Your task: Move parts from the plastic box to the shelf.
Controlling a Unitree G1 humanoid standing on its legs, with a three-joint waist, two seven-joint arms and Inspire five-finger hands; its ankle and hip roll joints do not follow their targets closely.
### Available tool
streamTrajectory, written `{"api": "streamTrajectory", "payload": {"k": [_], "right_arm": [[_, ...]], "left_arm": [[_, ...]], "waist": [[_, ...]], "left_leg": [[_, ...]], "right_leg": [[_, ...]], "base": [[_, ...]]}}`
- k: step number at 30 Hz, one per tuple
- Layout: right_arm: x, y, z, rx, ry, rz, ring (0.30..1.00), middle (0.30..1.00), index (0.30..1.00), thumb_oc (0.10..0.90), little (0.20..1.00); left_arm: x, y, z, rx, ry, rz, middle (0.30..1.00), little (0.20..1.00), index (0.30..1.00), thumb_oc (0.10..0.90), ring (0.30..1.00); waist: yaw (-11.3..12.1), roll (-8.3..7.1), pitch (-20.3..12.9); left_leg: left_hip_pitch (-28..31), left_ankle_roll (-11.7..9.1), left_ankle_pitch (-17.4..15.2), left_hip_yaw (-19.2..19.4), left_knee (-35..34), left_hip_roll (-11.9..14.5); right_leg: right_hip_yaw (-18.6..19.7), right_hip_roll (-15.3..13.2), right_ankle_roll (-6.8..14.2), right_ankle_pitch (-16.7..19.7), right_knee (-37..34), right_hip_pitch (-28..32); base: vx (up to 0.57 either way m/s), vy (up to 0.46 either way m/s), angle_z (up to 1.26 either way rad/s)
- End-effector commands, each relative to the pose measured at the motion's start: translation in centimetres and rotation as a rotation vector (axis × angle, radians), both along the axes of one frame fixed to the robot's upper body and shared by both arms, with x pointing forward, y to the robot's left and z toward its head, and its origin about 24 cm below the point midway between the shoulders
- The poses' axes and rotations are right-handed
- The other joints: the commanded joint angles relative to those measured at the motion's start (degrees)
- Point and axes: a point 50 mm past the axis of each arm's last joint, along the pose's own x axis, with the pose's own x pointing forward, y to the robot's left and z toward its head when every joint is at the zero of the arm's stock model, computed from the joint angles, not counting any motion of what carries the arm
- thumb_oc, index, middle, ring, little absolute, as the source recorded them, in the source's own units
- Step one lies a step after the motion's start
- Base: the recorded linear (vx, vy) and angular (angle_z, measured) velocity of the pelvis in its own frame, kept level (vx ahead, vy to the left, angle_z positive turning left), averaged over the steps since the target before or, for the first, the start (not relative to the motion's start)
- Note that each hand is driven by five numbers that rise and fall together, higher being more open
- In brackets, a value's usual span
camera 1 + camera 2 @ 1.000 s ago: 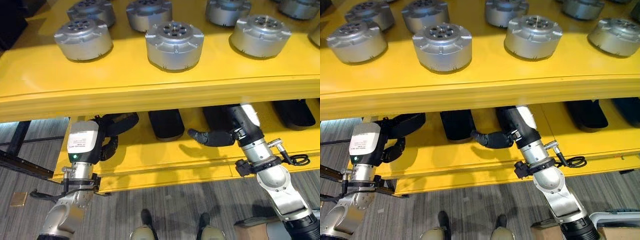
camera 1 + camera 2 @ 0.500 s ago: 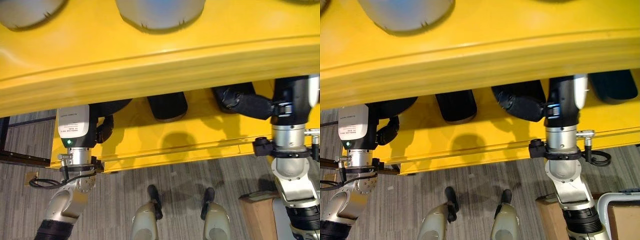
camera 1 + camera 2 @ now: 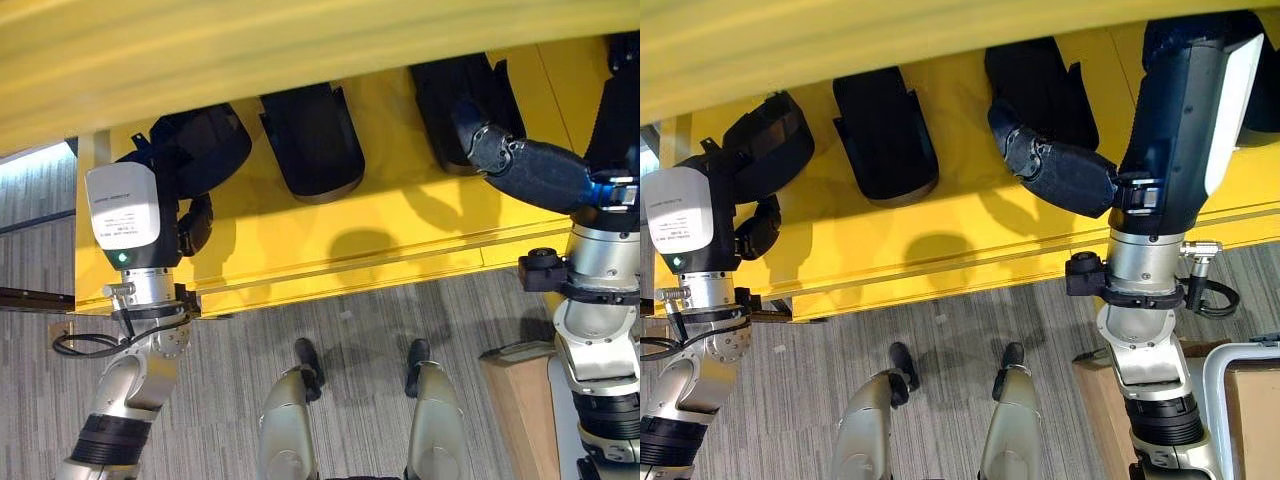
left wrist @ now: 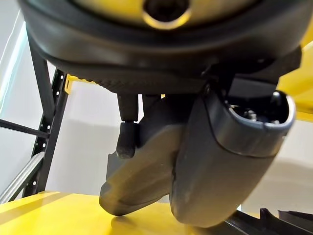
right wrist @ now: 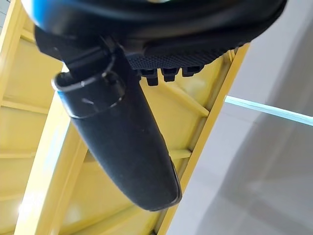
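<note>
Several black moulded parts lie on the yellow lower shelf (image 3: 400,230): one in the middle (image 3: 312,140), one to its right (image 3: 450,95) and one at the left end (image 3: 205,140). My left hand (image 3: 122,205) is raised against the left-end part, its fingers closed on the edge, holding it. My right hand (image 3: 1175,120) stands upright in front of the right part. Its thumb (image 5: 122,142) sticks out toward the middle, its fingers are straight and its palm is empty.
The blurred front edge of the yellow upper shelf (image 3: 250,50) overhangs both hands. A cardboard box (image 3: 515,400) and a pale-rimmed plastic box (image 3: 1218,400) stand on the grey carpet at lower right. A black rack bar (image 3: 30,298) runs in from the left.
The camera has tilted down, so the silver parts on the upper shelf have left the view. My right forearm has swung from slanted to upright. The left hand has stayed by its part.
</note>
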Motion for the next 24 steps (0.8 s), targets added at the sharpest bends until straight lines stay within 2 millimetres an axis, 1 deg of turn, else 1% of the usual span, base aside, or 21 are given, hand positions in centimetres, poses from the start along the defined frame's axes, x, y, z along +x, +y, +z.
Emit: {"api": "streamTrajectory", "payload": {"k": [1,3,4,5,6,9,12,15,16,20,22,24], "right_arm": [[-4.5,0.4,3.8,0.039,-0.336,0.093,1.000,1.000,1.000,0.900,1.000],[-4.5,0.4,3.8,0.036,-0.339,0.085,1.000,1.000,1.000,0.900,1.000],[-4.5,0.3,3.9,0.037,-0.338,0.081,1.000,1.000,1.000,0.900,1.000],[-4.5,0.3,3.9,0.039,-0.340,0.080,1.000,1.000,1.000,0.900,1.000],[-4.5,0.3,3.9,0.041,-0.341,0.072,1.000,1.000,1.000,0.900,1.000],[-4.5,0.2,4.1,0.041,-0.343,0.067,1.000,1.000,1.000,0.900,1.000],[-4.4,0.1,4.2,0.033,-0.344,0.063,1.000,1.000,1.000,0.900,1.000],[-4.5,0.2,4.3,0.019,-0.342,0.059,1.000,1.000,1.000,0.900,1.000],[-4.5,0.1,4.4,0.010,-0.343,0.058,1.000,1.000,1.000,0.900,1.000],[-4.4,0.2,4.6,-0.008,-0.353,0.048,1.000,1.000,1.000,0.900,1.000],[-4.5,0.0,4.7,-0.014,-0.358,0.040,1.000,1.000,1.000,0.900,1.000],[-4.5,-0.1,4.9,-0.024,-0.361,0.036,1.000,1.000,1.000,0.900,1.000]], "left_arm": [[-0.9,0.1,0.9,-0.025,-0.039,-0.015,0.300,0.300,0.300,0.400,0.300],[-1.0,0.3,0.6,-0.040,-0.035,-0.007,0.300,0.300,0.300,0.400,0.300],[-1.0,0.3,0.5,-0.048,-0.035,-0.005,0.300,0.300,0.300,0.400,0.300],[-1.1,0.3,0.5,-0.049,-0.038,-0.005,0.300,0.300,0.300,0.400,0.300],[-1.1,0.3,0.4,-0.051,-0.046,-0.003,0.300,0.300,0.300,0.400,0.300],[-1.1,0.1,0.3,0.027,-0.037,0.019,0.300,0.300,0.300,0.400,0.300],[-1.1,0.2,0.4,0.045,-0.043,0.031,0.300,0.300,0.300,0.400,0.300],[-1.0,0.7,0.3,0.070,-0.036,0.062,0.300,0.300,0.300,0.400,0.300],[-0.8,1.1,0.2,0.083,-0.008,0.080,0.300,0.300,0.300,0.400,0.300],[-0.7,1.7,-1.0,0.120,0.067,0.100,0.300,0.300,0.300,0.400,0.300],[-0.8,1.8,-1.7,0.168,0.105,0.114,0.300,0.300,0.300,0.400,0.300],[-1.0,2.4,-2.8,0.204,0.148,0.149,0.300,0.300,0.300,0.400,0.300]], "waist": [[-0.72,-0.84,-1.73],[-0.52,-0.77,-1.41],[-0.41,-0.82,-1.25],[-0.33,-0.85,-1.11],[-0.21,-0.88,-0.79],[0.03,-0.73,-0.14],[0.15,-0.65,-0.26],[-0.04,-0.35,-0.19],[-0.15,-0.16,-0.28],[-0.12,0.25,-0.35],[-0.04,0.48,-0.45],[-0.06,0.70,-0.60]], "left_leg": [[1.15,-0.74,-7.08,-2.38,3.11,0.44],[0.28,-0.53,-7.54,-2.45,4.21,0.53],[-0.16,-0.51,-8.45,-2.54,5.32,0.56],[-0.53,-0.36,-8.25,-2.54,5.52,0.60],[-1.40,-0.30,-9.28,-2.75,7.07,0.71],[-4.03,0.15,-10.97,-3.41,10.72,0.93],[-5.11,0.23,-11.65,-3.71,12.12,0.94],[-6.77,0.48,-12.83,-4.14,14.81,1.04],[-7.52,0.61,-13.31,-4.32,15.81,1.04],[-8.87,0.70,-14.15,-4.79,17.68,1.11],[-9.50,0.78,-14.59,-5.07,18.48,1.21],[-9.79,0.76,-14.74,-5.11,18.78,1.30]], "right_leg": [[0.19,0.57,1.44,-5.06,3.14,0.99],[0.17,0.51,1.22,-5.50,4.34,0.24],[0.16,0.35,1.26,-6.33,5.45,-0.09],[0.10,0.39,1.09,-6.16,5.71,-0.42],[0.02,0.16,1.04,-7.16,7.46,-1.19],[0.13,-0.26,0.47,-8.89,11.70,-3.47],[0.20,-0.41,0.34,-9.51,13.10,-4.44],[0.56,-0.58,0.08,-10.52,15.75,-6.00],[0.79,-0.64,-0.01,-10.97,16.75,-6.73],[1.18,-0.95,-0.27,-11.67,18.70,-8.08],[1.27,-1.14,-0.40,-12.03,19.53,-8.69],[1.37,-1.23,-0.45,-12.13,19.89,-9.05]], "base": [[-0.07,-0.014,0.02],[-0.06,-0.019,0.03],[-0.05,-0.023,0.03],[-0.06,-0.032,0.02],[-0.09,-0.032,0.02],[-0.08,-0.020,0.05],[-0.03,-0.008,0.04],[-0.04,0.003,0.05],[-0.04,0.007,0.03],[-0.02,0.004,0.02],[0.00,0.000,0.00],[-0.01,0.007,-0.02]]}}
